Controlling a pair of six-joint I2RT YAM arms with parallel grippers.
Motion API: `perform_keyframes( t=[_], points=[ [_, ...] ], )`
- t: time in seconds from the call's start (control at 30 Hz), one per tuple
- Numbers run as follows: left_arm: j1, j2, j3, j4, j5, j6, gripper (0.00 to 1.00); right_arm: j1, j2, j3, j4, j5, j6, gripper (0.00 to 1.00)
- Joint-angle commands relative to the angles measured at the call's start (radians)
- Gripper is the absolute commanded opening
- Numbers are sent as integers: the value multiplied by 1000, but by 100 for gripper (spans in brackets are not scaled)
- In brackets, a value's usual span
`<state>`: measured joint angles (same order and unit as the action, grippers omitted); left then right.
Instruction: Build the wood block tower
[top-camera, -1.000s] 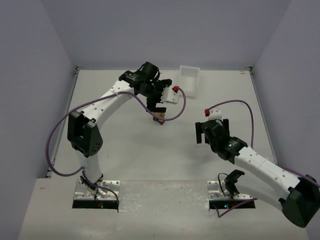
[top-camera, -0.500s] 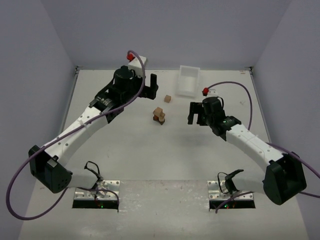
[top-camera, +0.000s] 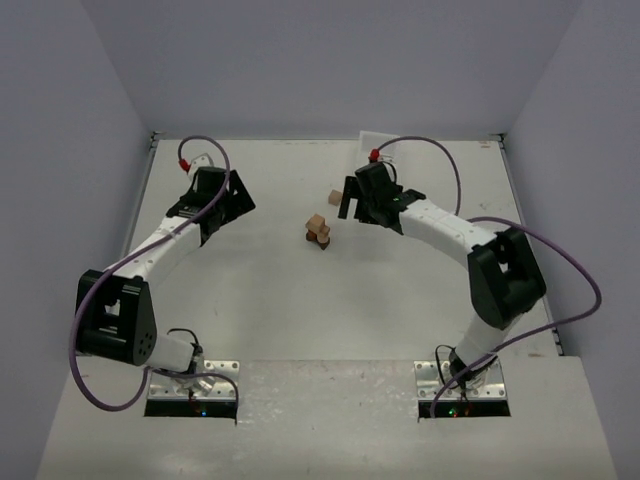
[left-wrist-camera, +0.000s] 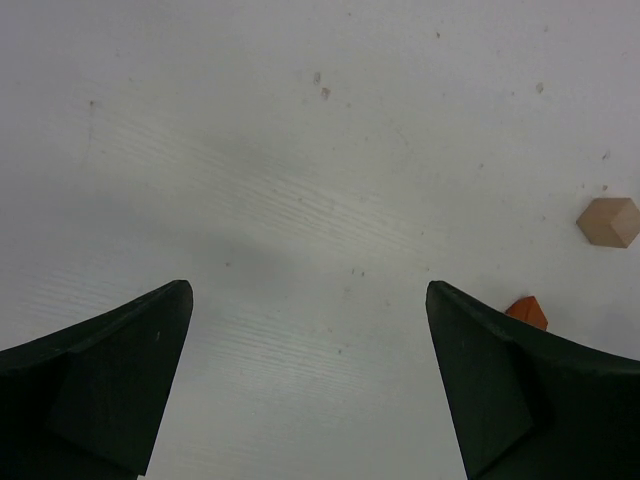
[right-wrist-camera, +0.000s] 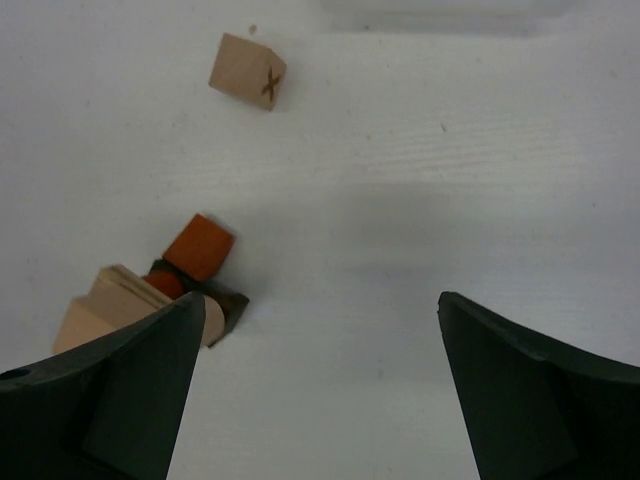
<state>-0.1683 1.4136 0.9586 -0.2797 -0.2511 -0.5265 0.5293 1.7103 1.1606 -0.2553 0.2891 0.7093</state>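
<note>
A small stack of wood blocks stands mid-table, with tan, orange-brown and dark pieces. In the right wrist view the stack shows an orange block, a tan block and a dark piece, partly behind my left finger. A loose tan cube marked with an X lies beyond it. My right gripper is open and empty, just right of the stack. My left gripper is open and empty, well left of the stack. Its view shows a tan cube and an orange block.
A white tray lies at the far edge behind the right gripper, and its edge shows faintly at the top of the right wrist view. Grey walls enclose the table on three sides. Purple cables loop beside both arms.
</note>
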Motion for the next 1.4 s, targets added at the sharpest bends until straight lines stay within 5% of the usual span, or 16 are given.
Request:
perform_keyframes(
  t=[0.0, 0.37, 0.77, 0.93, 1.03, 1.37],
  points=[
    [-13, -56, -50, 128, -10, -39, 100, 64, 181, 253, -61, 163, 125, 99],
    [-11, -209, -210, 144, -167, -143, 100, 71, 510, 641, -198, 269, 150, 93],
    [-11, -222, -222, 150, -147, -144, 100, 59, 700, 838, -187, 327, 132, 85],
    [-11, -208, -221, 155, -131, -141, 100, 40, 712, 820, -186, 303, 164, 74],
    [-11, -200, -221, 153, -123, -138, 100, 37, 698, 793, -182, 307, 167, 55],
    [-11, -212, -224, 144, -128, -138, 100, 24, 666, 720, -132, 257, 155, 30]
  ],
)
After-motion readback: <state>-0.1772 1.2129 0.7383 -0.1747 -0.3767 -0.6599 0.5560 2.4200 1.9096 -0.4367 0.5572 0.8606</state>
